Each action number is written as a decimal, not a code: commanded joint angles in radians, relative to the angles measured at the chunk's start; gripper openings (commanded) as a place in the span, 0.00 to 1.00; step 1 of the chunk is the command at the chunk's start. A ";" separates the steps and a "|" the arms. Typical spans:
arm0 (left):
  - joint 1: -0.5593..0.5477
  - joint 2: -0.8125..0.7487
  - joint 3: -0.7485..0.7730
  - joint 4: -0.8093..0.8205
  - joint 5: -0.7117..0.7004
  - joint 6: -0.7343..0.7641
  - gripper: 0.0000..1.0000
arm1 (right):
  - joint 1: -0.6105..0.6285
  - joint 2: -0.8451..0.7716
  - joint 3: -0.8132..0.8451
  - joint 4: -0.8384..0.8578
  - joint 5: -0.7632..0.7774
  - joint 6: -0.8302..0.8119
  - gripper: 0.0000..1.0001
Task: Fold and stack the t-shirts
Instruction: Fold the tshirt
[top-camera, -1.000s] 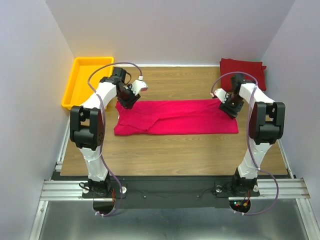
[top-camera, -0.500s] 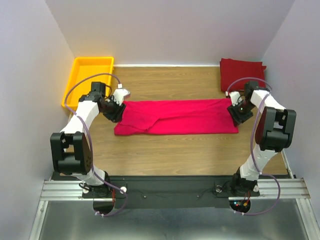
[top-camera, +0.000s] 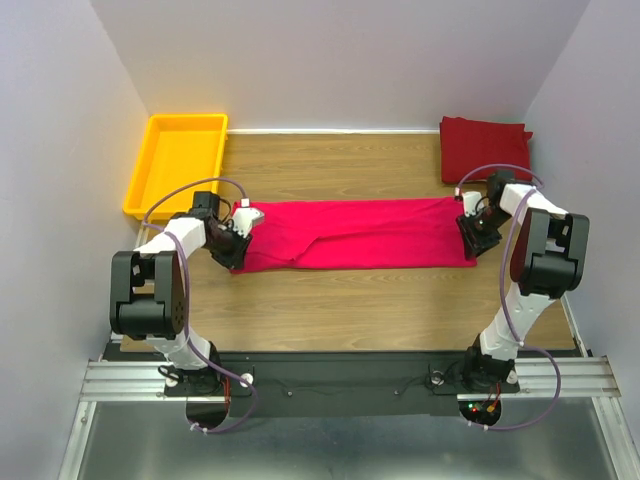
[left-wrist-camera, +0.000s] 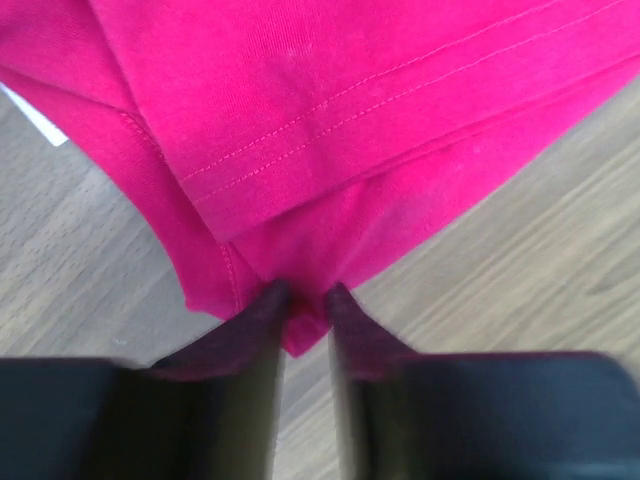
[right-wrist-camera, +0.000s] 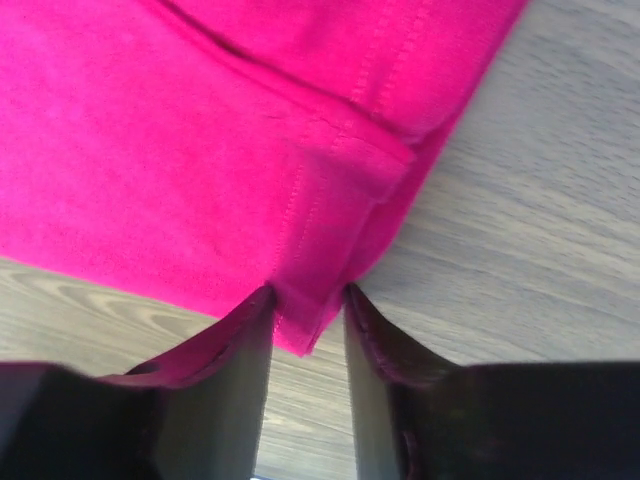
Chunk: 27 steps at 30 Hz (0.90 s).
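The magenta t-shirt (top-camera: 355, 234) is lying mid-table in a long strip. Both arms have dropped lower since a second ago: the left gripper (left-wrist-camera: 302, 300) and the right gripper (right-wrist-camera: 305, 300) are now pinching its near corners, probably preparing the next fold. The crimson t-shirt (top-camera: 485, 147) is waiting folded in the far right corner.

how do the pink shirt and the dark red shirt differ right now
The pink shirt lies as a long strip across mid-table; the dark red shirt sits as a compact fold in the far right corner. The left hand and right hand each pinch a pink corner; nothing touches the red one. Both are plain cloth.
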 joint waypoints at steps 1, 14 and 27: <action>0.002 0.006 -0.021 0.023 -0.020 0.028 0.22 | -0.007 0.027 -0.041 0.030 0.034 0.016 0.35; 0.004 -0.150 -0.031 -0.200 -0.077 0.155 0.22 | -0.007 -0.163 -0.192 -0.041 0.132 -0.128 0.25; 0.037 -0.170 0.183 -0.228 0.141 -0.010 0.43 | 0.122 -0.220 0.197 -0.106 -0.507 0.195 0.49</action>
